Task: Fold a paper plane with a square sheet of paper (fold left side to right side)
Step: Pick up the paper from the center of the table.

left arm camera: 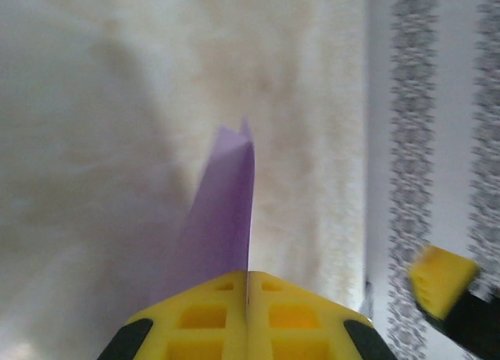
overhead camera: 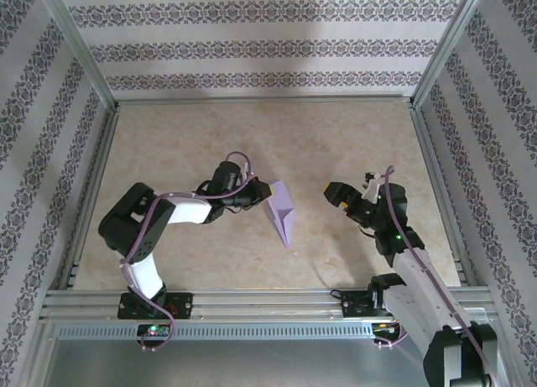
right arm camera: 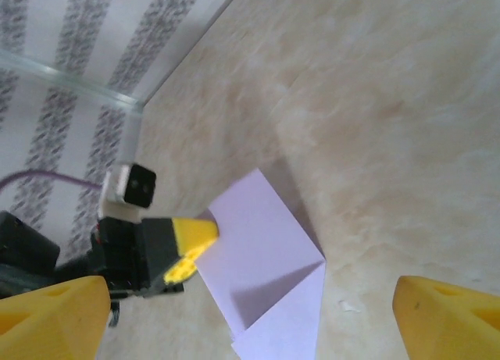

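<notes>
The sheet of paper [overhead camera: 281, 209] is lavender-purple and folded into a narrow pointed shape. It stands tilted at mid-table with its tip toward the near edge. My left gripper [overhead camera: 256, 192] is shut on its left edge. In the left wrist view the yellow fingers [left arm camera: 203, 317] meet on the paper [left arm camera: 223, 212], which rises away from them. My right gripper [overhead camera: 340, 194] hangs open to the right of the paper, apart from it. In the right wrist view its gripper [right arm camera: 251, 297] frames the folded paper [right arm camera: 266, 251], with the left gripper [right arm camera: 191, 243] pinching the paper's edge.
The beige table [overhead camera: 210, 135] is bounded by aluminium rails [overhead camera: 252, 301] in front and patterned walls [overhead camera: 252, 43] at the back and sides. One yellow finger of the right gripper [left arm camera: 441, 278] shows at the right of the left wrist view.
</notes>
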{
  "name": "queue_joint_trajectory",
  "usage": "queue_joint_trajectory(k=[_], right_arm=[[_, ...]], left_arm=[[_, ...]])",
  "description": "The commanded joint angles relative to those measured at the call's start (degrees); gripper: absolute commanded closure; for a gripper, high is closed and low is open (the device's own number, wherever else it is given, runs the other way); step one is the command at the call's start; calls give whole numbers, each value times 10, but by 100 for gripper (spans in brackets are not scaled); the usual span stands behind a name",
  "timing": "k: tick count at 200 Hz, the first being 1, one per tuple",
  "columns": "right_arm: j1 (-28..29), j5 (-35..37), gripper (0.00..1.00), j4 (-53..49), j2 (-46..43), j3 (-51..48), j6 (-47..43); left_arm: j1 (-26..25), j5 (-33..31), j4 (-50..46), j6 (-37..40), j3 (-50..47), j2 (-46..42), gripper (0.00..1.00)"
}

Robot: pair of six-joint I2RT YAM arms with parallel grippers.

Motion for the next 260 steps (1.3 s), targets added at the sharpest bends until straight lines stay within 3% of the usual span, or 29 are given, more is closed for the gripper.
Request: queue_joint_trajectory(k=[1,46,91,116,159,186,260], right_arm=[[-5,-124,8,82,40,9,-23],[27,-197,4,105,116,50,-71],[91,-227,4,162,170,87,-72],[113,-246,14,168,194,110,-65],[115,-247,34,150,190,127,-63],[116,-245,42,140,189,136,-62],[134,-213,63,91,215,181,-85]], left_arm=[[22,86,130,35,-18,-56,100],[28,211,153,47,-7,-120,100],[28,254,161,32,-8,-127,100],[28,249,173,22,-11,-119,100],[29,227,58,91,-5,-138,100],[29,220,-7,125,1,-150,100],[29,222,-38,141,6,-156,100]])
